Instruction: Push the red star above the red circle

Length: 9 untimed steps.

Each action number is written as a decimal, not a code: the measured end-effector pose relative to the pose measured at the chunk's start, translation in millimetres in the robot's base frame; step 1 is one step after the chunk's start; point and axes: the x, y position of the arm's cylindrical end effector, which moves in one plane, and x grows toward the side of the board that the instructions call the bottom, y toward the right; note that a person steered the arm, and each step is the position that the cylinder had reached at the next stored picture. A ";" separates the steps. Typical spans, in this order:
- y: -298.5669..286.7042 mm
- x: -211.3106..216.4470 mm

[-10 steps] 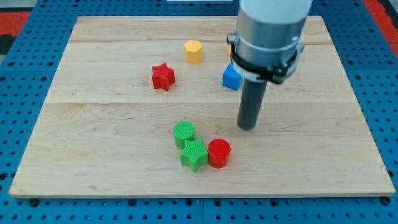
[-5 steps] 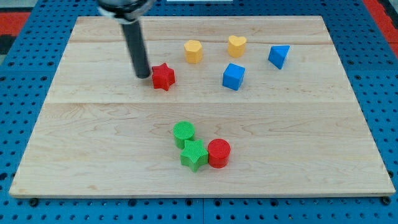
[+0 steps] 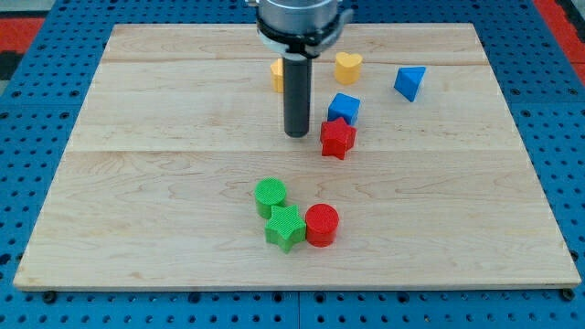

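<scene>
The wooden board (image 3: 137, 183) takes up most of the view, and my tip (image 3: 296, 134) (just a plain rod, no jaws to open or close) sits just left of the red star (image 3: 337, 138). The star touches the blue cube (image 3: 344, 107) and sits well above the red circle (image 3: 322, 225), which is beside the green star (image 3: 285, 227).

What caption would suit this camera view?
My tip rests left of the red star, which sits above the red circle.

Bright, even light; sharp, soft shadows.
</scene>
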 end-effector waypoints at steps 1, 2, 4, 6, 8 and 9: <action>42.9 -10.7; 65.5 -5.1; 55.6 59.5; 96.5 68.8; 95.8 86.9; 90.0 92.2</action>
